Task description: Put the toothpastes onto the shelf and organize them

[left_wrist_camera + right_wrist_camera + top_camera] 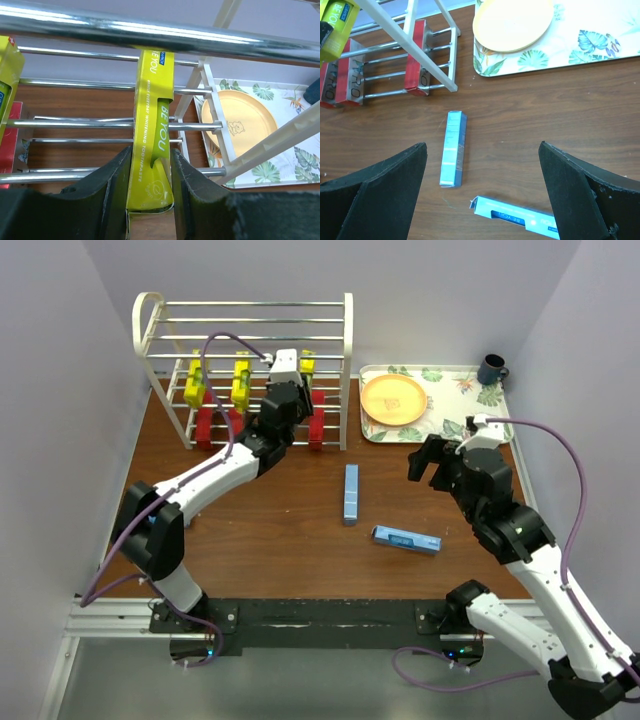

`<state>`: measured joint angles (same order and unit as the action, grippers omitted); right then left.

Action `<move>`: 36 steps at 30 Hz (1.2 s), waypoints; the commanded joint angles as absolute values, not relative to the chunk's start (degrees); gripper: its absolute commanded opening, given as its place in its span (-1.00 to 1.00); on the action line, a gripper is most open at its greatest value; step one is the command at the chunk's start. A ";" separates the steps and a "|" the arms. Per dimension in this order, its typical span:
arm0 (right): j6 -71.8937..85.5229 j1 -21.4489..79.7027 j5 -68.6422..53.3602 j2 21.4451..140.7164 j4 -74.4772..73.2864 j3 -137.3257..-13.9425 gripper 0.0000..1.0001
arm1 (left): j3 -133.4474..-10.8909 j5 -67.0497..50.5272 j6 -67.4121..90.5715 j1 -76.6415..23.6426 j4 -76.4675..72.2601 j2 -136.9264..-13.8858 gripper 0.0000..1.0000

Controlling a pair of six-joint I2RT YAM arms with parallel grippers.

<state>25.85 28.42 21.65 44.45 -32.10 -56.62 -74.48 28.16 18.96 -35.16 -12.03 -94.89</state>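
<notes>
Top external: my left claw (290, 370) is in at the shelf (348, 360), upper left of the frame; my right claw (430, 462) hangs over the table (280, 540) at centre right.
Left claw: clamped on a yellow carton (152, 110), one finger (117, 190) pressed to each long side. The carton runs up the frame across the shelf's bars, and I cannot tell whether it rests on them.
Other yellows: two (194, 385) (241, 380) sit on the middle tier, left of my claw.
Reds: these (415, 62) lie across the lowest bars, under the yellows.
Blues: two lie flat on the table at lower centre. One (351, 493) points up the frame and the other (407, 539) lies nearly crosswise to its lower right, the two apart.
Right claw: jaws spread wide, gripping nothing, above both blues in the right wrist view.
Tray (440, 375): upper right, just beside the shelf's end, carrying an orange plate (394, 400), with a dark mug (491, 369) at its upper right corner.
</notes>
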 commanded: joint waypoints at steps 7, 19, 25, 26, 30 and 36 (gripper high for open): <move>22.41 28.21 22.15 42.72 -29.44 -54.58 0.97 | -74.36 29.80 19.34 -34.37 -25.92 -97.73 -0.68; 22.06 28.30 22.32 42.28 -29.71 -53.70 0.97 | -76.64 31.11 16.97 -34.10 -26.54 -102.30 -0.44; 22.15 28.21 21.89 42.71 -29.71 -53.96 0.97 | -75.41 31.82 16.35 -34.10 -29.09 -102.31 -0.35; 22.15 28.21 21.88 42.71 -29.71 -53.96 0.97 | -75.32 31.90 16.35 -34.10 -29.35 -102.22 -0.35; 22.15 28.21 21.97 42.63 -29.88 -54.05 0.97 | -74.36 32.78 15.30 -34.10 -32.51 -101.60 -0.35; 22.24 28.21 21.71 42.80 -30.15 -53.96 0.97 | -75.85 33.05 13.62 -34.10 -33.14 -102.74 -0.34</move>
<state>22.94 28.42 21.54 42.74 -31.66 -53.95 -74.22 31.20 15.42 -34.52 -27.00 -102.91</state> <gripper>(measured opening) 0.985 0.384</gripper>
